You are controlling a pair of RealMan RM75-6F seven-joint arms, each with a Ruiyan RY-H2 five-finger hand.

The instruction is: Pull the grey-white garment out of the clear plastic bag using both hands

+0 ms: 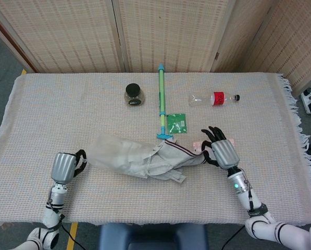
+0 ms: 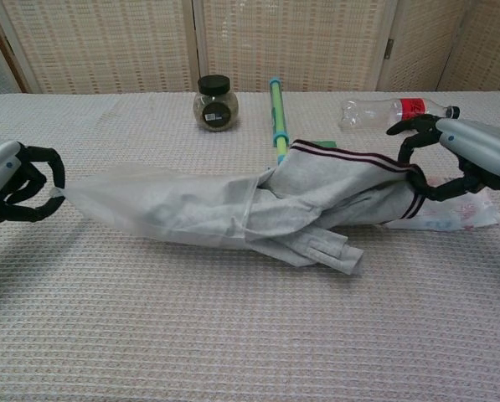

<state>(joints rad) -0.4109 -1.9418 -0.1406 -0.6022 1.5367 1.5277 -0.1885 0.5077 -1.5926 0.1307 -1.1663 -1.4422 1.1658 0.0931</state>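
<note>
Chest view is showing the left hand (image 2: 15,180) pinching the clear plastic bag (image 2: 153,205) while the right hand (image 2: 459,163) is gripping the half-extracted grey-white garment (image 2: 333,197) on the tabletop (image 2: 233,335), likely needing further separation.

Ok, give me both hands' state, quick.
Left hand: holding the closed end of the clear plastic bag.
Right hand: holding the grey-white garment by its striped hem.

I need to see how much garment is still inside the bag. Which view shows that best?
Chest view: the clear plastic bag covers the grey-white garment up to a visible bag mouth. Head view shows both from above, smaller, overlap less distinct.
</note>
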